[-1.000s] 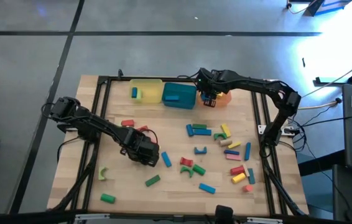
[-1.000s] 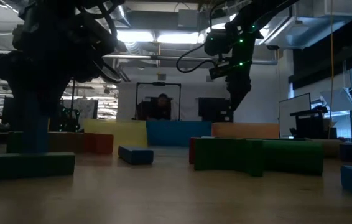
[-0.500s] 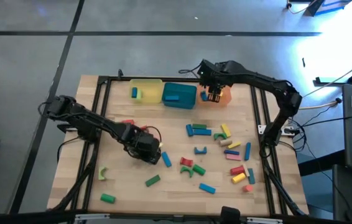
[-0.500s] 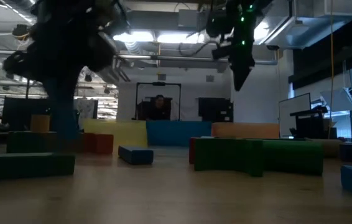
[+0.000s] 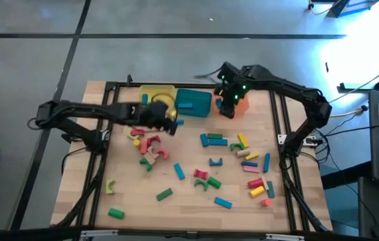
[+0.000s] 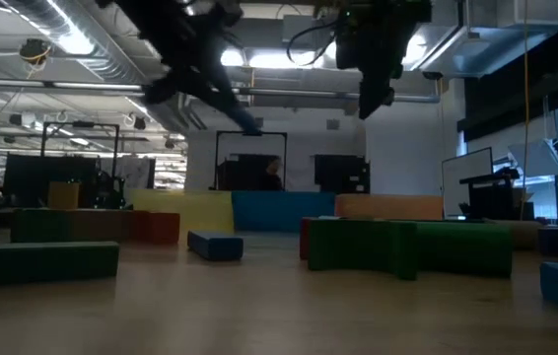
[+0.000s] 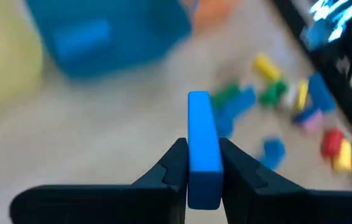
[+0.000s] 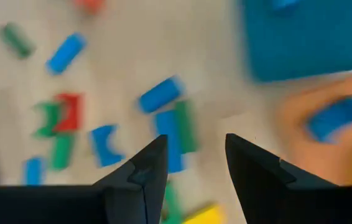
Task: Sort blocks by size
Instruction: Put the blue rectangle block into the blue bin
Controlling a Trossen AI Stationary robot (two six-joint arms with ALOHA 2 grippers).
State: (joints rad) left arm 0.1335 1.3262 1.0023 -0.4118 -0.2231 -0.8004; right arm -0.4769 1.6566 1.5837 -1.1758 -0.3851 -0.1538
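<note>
Near the back of the wooden table (image 5: 129, 194), the left gripper (image 7: 202, 163) pinches a long blue rectangular block (image 7: 202, 146) upright between its fingers, carried close to the yellow plastic tray (image 5: 157, 94) and the teal plastic tray (image 5: 193, 102). To do this well, I'd say the arm should settle squarely over the tray meant for that length and release low, so the bar does not bounce out. The right gripper (image 8: 194, 163), fingers spread and empty, hangs over the orange tray (image 5: 242, 104), and should keep clear.

Overhead looks straight down, low looks level; both share the table (image 5: 189, 201).
</note>
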